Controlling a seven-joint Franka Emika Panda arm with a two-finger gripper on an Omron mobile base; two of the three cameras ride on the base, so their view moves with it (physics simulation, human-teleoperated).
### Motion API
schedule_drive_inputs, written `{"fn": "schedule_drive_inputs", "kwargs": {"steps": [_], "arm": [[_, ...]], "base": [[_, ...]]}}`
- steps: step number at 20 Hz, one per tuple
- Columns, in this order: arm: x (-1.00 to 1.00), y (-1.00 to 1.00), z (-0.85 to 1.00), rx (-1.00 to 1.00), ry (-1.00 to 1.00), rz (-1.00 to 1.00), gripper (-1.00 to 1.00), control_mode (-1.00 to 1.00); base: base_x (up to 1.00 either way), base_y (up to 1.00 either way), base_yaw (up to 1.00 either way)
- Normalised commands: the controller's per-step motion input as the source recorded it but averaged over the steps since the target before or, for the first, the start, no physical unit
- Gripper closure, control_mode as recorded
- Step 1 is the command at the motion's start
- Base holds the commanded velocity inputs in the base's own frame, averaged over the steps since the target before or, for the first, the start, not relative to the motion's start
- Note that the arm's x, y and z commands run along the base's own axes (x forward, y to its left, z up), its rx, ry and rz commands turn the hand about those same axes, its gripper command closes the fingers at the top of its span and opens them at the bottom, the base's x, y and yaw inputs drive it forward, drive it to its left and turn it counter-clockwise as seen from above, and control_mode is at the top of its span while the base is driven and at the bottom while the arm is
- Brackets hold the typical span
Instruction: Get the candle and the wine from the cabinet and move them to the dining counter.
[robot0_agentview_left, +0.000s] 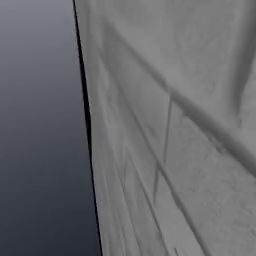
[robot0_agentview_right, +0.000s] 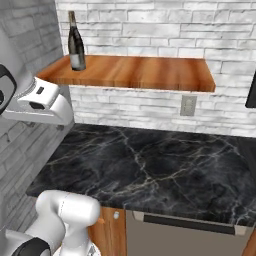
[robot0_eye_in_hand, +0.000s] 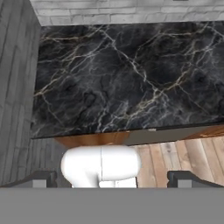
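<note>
1. Wine stands upright on the cabinet, near its left end, close to the corner where the side wall meets the back wall. Dark glass, pale label low on the body, neck pointing straight up.
2. Cabinet is a thick orange-brown wood slab fixed to the white brick wall, no doors. Apart from the bottle, the rest of its top looks bare from the right base view.
3. Below the shelf runs a black marble counter w/ pale veins, pushed against the brick wall. Same counter seen from above in the hand view.
4. A small pale outlet plate sits on the brick just under the shelf's right part.
5. Wood-front base cabinet under the counter at left; next to it a grey appliance front w/ a long bar handle.
6. Gripper: the two dark fingertips sit far apart at the bottom corners of the hand view, so the pincer is spread wide, nothing between the tips. It looks down over the counter's front edge and the wood plank floor.
7. Gripper is well apart from the bottle; no contact w/ it.
8. Left base view: grey brick wall very close up, dark blue-grey panel beside it at left.
</note>
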Motion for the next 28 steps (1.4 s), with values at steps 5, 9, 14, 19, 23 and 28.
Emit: {"fn": "schedule_drive_inputs", "kwargs": {"steps": [5, 9, 14, 19, 23, 28], "arm": [[0.0, 0.0, 0.0, 0.0, 0.0, 0.0, -1.0, 1.0], [0.0, 0.0, 0.0, 0.0, 0.0, 0.0, -1.0, 1.0], [0.0, 0.0, 0.0, 0.0, 0.0, 0.0, -1.0, 1.0], [0.0, 0.0, 0.0, 0.0, 0.0, 0.0, -1.0, 1.0], [0.0, 0.0, 0.0, 0.0, 0.0, 0.0, -1.0, 1.0], [0.0, 0.0, 0.0, 0.0, 0.0, 0.0, -1.0, 1.0]], "base": [[0.0, 0.51, 0.03], [0.0, 0.41, 0.03], [0.0, 0.4, 0.03], [0.0, 0.21, 0.04], [0.0, 0.0, 0.0], [0.0, 0.0, 0.0]]}}
